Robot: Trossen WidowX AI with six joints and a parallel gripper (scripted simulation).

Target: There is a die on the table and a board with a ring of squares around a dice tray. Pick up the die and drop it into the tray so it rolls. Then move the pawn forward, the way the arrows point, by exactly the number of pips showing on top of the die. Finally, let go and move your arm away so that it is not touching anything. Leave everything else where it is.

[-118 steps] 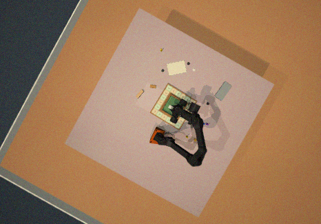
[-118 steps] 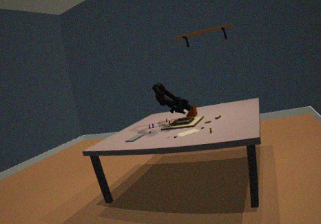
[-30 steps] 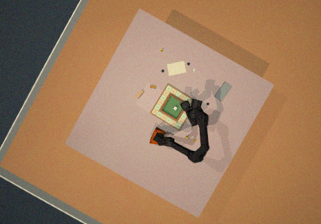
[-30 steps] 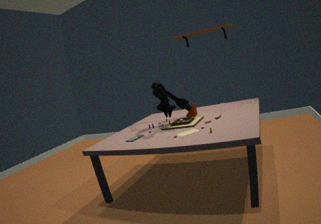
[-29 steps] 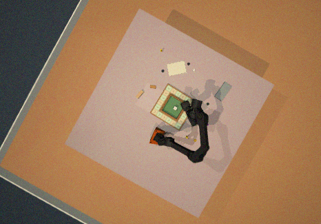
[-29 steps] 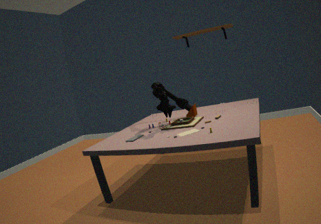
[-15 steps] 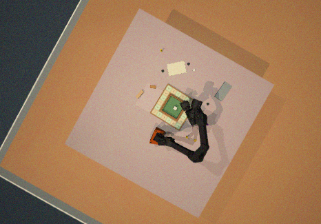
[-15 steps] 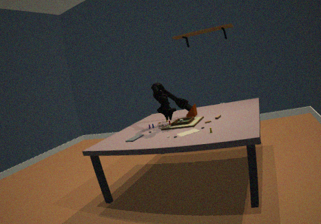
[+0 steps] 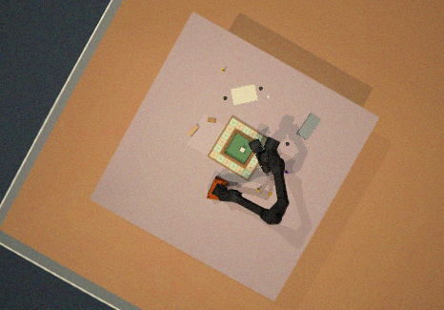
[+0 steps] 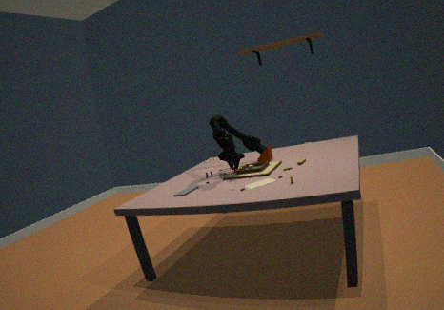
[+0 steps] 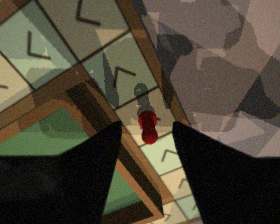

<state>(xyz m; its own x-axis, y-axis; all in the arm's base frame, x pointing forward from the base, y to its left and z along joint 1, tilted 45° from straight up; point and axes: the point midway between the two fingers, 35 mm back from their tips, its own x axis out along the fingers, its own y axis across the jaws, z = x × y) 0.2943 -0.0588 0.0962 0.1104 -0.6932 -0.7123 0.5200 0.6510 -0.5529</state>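
Standing between 2 open fingertips: red pawn [image 11: 148, 127].

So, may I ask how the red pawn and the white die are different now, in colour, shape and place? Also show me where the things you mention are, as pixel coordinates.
The pawn [image 11: 148, 127] is red, while the die [image 9: 242, 150] is white. The pawn has a rounded head and a narrower neck, while the die looks blocky. The pawn stands on a square of the ring, whereas the die lies inside the green tray [image 9: 232, 147]. Both are within the board's outline.
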